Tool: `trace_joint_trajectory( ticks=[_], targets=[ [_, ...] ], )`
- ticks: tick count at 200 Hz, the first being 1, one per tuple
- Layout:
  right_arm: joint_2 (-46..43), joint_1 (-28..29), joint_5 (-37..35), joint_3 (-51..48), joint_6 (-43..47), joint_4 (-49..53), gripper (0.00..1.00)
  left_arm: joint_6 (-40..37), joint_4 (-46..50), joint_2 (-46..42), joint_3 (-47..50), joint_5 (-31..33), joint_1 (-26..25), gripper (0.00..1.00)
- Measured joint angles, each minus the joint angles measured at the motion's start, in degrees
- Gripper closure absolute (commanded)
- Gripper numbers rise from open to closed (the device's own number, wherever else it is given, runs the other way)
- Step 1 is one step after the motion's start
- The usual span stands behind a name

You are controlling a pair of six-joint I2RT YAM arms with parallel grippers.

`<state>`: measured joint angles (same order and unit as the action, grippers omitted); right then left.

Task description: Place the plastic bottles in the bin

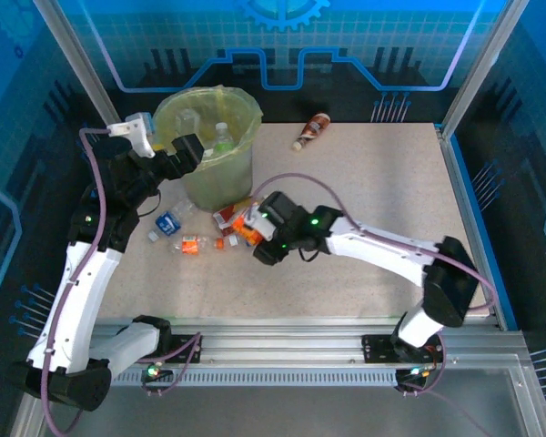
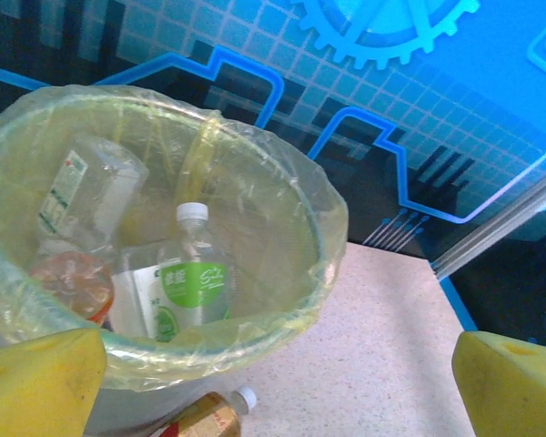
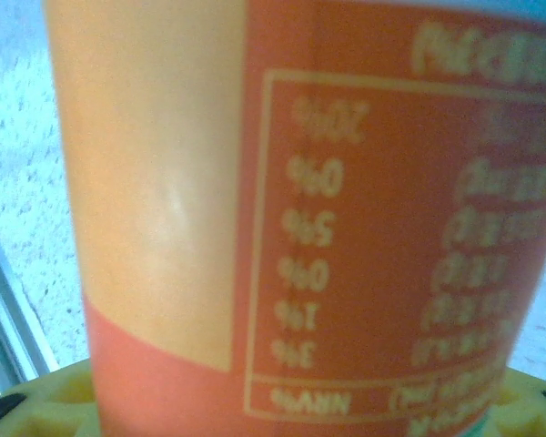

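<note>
R gripper [image 1: 253,233] clamped on orange-label bottle [image 3: 300,228], low and just in front of bin [image 1: 217,177]. Grip taken across the body, judged prep for a lift to the rim. Whether bottle has left the table: cannot tell.

L gripper [image 1: 187,151] released, jaws wide, nothing between. Held at bin's left rim, judged clear of R arm's route.

Loose near bin's foot: blue-label bottle [image 1: 168,219], red-label bottle [image 1: 225,216]. Brown-label bottle [image 1: 311,131] lying well apart, behind-right of bin. Task judged part done.

View diffs: L wrist cam looks down into bin, with green-label bottle [image 2: 193,282] leaning inside beside a clear white-label bottle [image 2: 82,196]. Top cam gives layout around bin. R wrist cam gives label print close up, yellow pads [image 3: 55,401] at lower edge.
</note>
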<state>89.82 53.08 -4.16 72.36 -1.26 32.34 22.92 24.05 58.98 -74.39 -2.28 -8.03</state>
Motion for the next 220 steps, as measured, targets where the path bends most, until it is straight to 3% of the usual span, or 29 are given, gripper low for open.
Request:
trace_joint_trajectory(
  ticks=[35,73,96,148,220],
  targets=[
    [-11.1,-7.8,2.3,-6.2,-4.0,-5.9,0.65,2.2,-1.8,1.2,0.0,-7.2,0.0,0.01],
    [-20.4,-13.7,5.1,-11.3,-7.8,-11.0,0.65,7.1,-9.0,4.8,1.7,-20.5,-0.3,0.01],
    [-24.1,-14.6,6.4,-12.9,-9.2,-12.6,0.65,8.7,-13.0,7.9,2.6,-26.2,-3.0,0.01],
    [-30.3,-15.3,8.7,-15.1,-11.6,-16.3,0.64,7.1,-16.5,15.0,1.1,-34.8,-14.2,0.01],
    [-32.8,-15.3,10.8,-15.4,-13.4,-18.8,0.64,6.6,-22.7,19.1,-0.8,-42.4,-20.2,0.01]
  ],
)
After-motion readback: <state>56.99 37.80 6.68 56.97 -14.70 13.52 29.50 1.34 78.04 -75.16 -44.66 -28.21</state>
